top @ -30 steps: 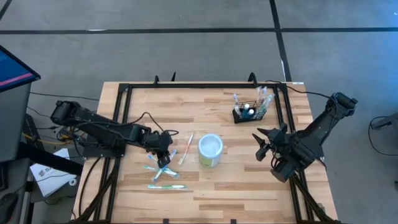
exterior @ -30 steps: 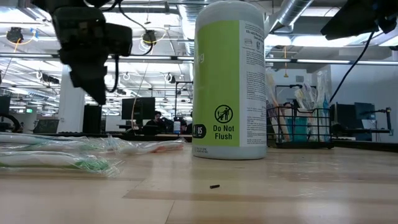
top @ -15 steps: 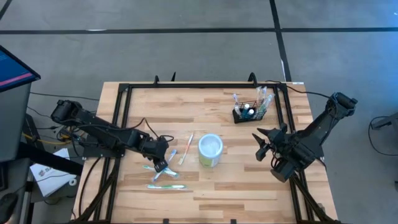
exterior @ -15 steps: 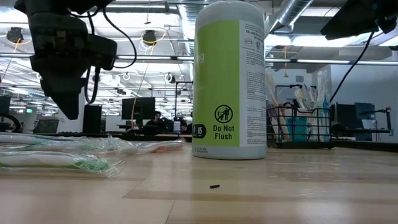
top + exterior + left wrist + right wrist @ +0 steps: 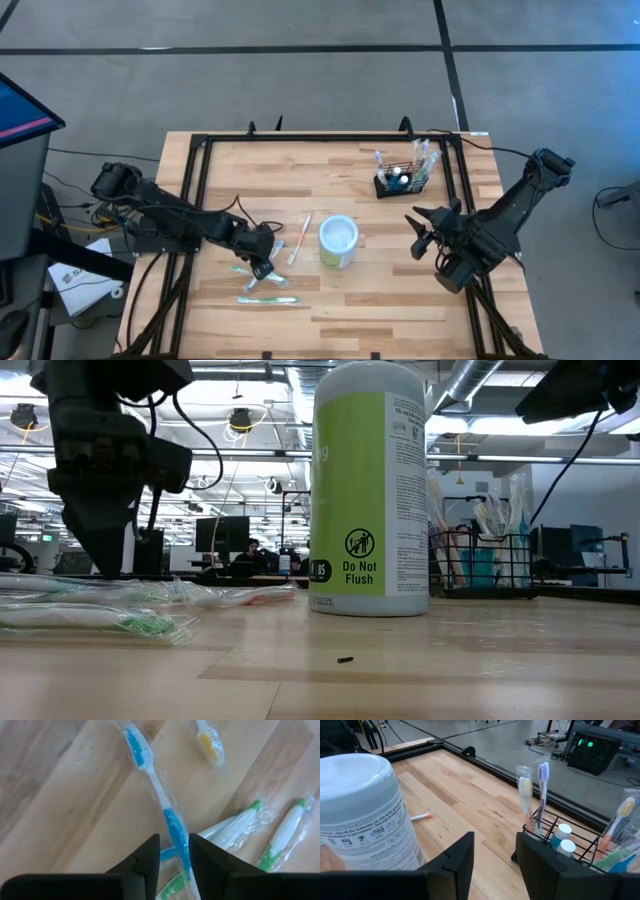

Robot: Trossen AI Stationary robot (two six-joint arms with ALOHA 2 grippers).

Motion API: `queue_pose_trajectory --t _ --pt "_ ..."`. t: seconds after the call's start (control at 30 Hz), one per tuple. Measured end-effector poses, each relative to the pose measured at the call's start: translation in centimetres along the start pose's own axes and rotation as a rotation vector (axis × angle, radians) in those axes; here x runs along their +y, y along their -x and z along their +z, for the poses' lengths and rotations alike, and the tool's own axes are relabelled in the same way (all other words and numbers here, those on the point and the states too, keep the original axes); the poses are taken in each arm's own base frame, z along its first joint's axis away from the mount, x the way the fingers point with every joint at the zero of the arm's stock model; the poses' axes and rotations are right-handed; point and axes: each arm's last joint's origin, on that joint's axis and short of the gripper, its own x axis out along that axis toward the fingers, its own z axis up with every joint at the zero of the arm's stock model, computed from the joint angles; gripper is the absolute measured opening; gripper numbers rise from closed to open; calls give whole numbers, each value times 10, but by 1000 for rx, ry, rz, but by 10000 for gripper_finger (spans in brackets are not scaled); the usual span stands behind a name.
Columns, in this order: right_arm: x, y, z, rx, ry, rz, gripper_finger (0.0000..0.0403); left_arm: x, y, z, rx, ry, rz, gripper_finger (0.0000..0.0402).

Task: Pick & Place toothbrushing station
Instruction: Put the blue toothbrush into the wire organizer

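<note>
The toothbrushing station, a small black wire basket (image 5: 405, 178) with brushes standing in it, sits at the far right of the table and shows in the right wrist view (image 5: 570, 847). Several wrapped toothbrushes lie flat at the near left. My left gripper (image 5: 174, 837) points down, low over them and open. Its fingers stand on either side of the handle of a blue toothbrush (image 5: 167, 812). My right gripper (image 5: 492, 850) hangs open and holds nothing, right of the white-and-green canister (image 5: 338, 241) and nearer than the basket.
The tall canister (image 5: 370, 490) stands upright mid-table, between the loose toothbrushes (image 5: 268, 299) and the basket (image 5: 480, 570). A white-and-orange brush (image 5: 298, 238) lies just left of it. A black frame (image 5: 300, 139) rims the table's far and side edges.
My left gripper has come down and a little toward the table's near-left, onto the wrapped toothbrushes, and its wrist has rolled. The toothbrushes, canister and basket have stayed put.
</note>
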Motion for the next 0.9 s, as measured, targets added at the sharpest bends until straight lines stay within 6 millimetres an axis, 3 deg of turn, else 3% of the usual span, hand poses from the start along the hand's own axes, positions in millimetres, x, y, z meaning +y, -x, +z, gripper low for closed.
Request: queue_pose_trajectory --t 0.43,0.57,0.7,0.9 --pt "1 0 -1 0 6 2 135 -1 -22 2 19 4 23 108" --pt "2 0 -1 0 3 3 134 -2 -22 3 11 4 22 80" --pt "2 0 -1 0 2 4 134 -2 -20 3 0 4 13 19" --pt "2 0 -1 0 1 4 133 -3 -19 5 -29 5 24 8"
